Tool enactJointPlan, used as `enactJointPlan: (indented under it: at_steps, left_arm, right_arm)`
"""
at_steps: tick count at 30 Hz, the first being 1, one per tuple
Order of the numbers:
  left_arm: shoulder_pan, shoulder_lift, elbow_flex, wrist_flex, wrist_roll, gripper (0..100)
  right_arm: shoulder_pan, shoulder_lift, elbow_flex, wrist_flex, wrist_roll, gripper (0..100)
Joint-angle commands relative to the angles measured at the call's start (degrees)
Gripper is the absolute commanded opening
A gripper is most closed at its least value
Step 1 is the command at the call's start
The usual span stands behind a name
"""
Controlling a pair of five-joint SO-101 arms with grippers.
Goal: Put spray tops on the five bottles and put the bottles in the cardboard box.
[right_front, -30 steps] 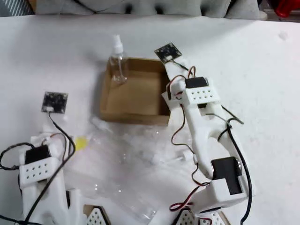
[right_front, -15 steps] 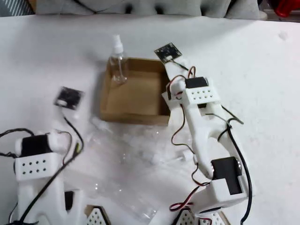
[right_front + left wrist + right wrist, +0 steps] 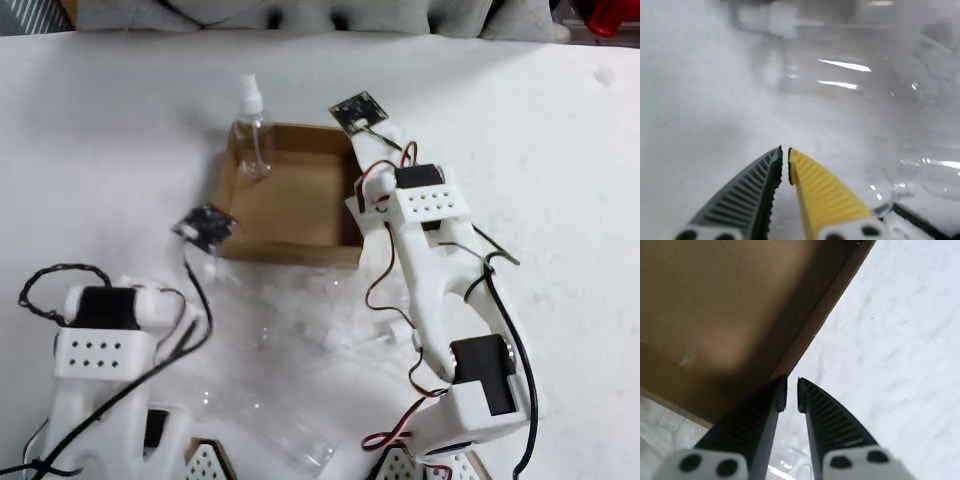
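Left wrist view shows the left end effector point(image 3: 785, 162) pressed together, empty, above clear bottles point(image 3: 840, 95) lying on the bench point(image 3: 690, 100). I think it must spread first, then take one by its body. One capped bottle point(image 3: 252, 140) stands in a corner of the cardboard box point(image 3: 285, 250).

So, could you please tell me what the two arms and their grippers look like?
The left arm and right arm are both white plastic, with black motor blocks, dotted plates, and black and red cables. The left gripper is ribbed, dark grey on one side and yellow on the other. The right gripper is ribbed and all black.
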Motion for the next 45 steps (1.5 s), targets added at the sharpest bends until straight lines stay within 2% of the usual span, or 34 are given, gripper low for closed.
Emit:
enactJointPlan:
  at_steps: [1,5,10,14,19,26,35,40,45]
  left_arm:
    - [-6.6,0.0,-3.1,-6.4,3.3,2]
    - [-13.8,0.0,-3.4,-10.5,3.3,2]
    - [-18.5,0.0,-3.2,-14.9,4.0,2]
    - [-21.0,4.3,-3.9,-18.5,3.9,2]
    - [-24.2,17.6,-11.3,-21.2,3.8,2]
    - [-29.2,33.7,-19.4,-32.5,3.9,2]
    - [-32.0,42.9,-25.9,-33.4,3.9,2]
    - [-32.0,43.6,-28.2,-32.9,4.0,2]
    - [-32.0,43.6,-28.8,-33.1,4.0,2]
  right_arm:
    - [0.5,-5.8,-2.9,5.7,-0.4,1.6]
    - [-0.6,-11.9,-2.9,11.1,-3.0,1.6]
    - [-6.2,-20.8,2.8,12.1,-3.3,1.6]
    - [-13.6,-28.5,8.6,11.9,-3.3,1.6]
    - [-23.3,-37.1,16.6,9.1,-3.2,1.6]
    - [-40.7,-45.0,33.5,-3.6,-3.2,1.6]
    - [-53.4,-47.2,46.8,-17.2,-2.7,1.6]
    - [-57.5,-44.7,47.7,-17.0,5.9,1.6]
    - [-63.4,-44.5,47.6,-12.5,7.6,1.6]
